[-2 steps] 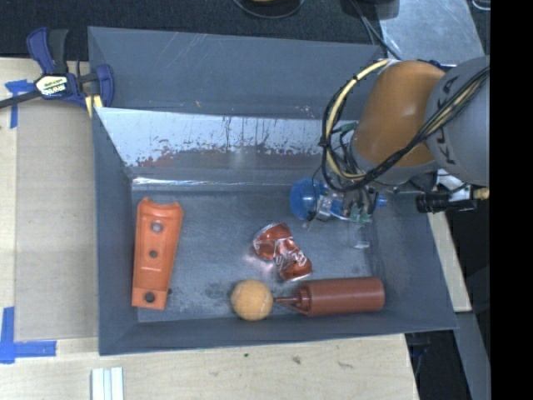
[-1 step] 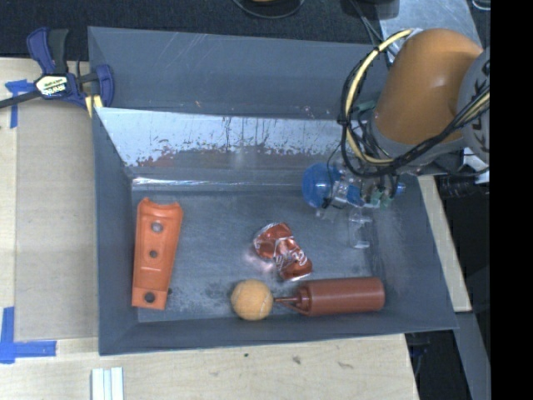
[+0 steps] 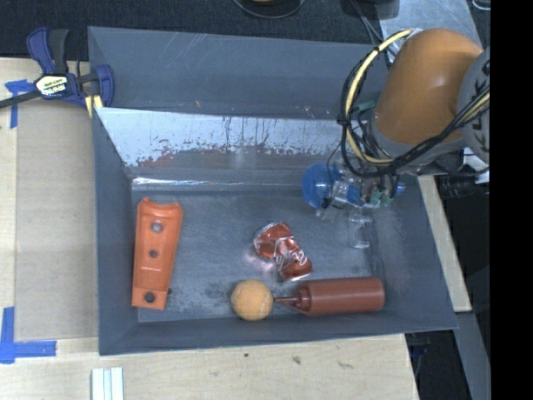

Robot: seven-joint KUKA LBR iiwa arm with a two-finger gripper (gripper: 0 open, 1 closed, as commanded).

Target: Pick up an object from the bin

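Observation:
My gripper (image 3: 360,217) hangs below the arm's orange dome, over the right part of the bin floor near the back wall. A round blue thing (image 3: 316,186) sits right against the gripper's left side; whether it is held I cannot tell. A dark red bottle (image 3: 341,296) lies on its side along the front wall, below the gripper, with its nozzle pointing left. A crumpled red and silver drink can lies in the middle of the floor, left of the gripper.
A tan ball (image 3: 251,300) rests at the front, touching the bottle's nozzle. An orange flat plastic piece with holes (image 3: 156,254) lies lengthwise along the left wall. The arm's cables loop over the bin's right back corner.

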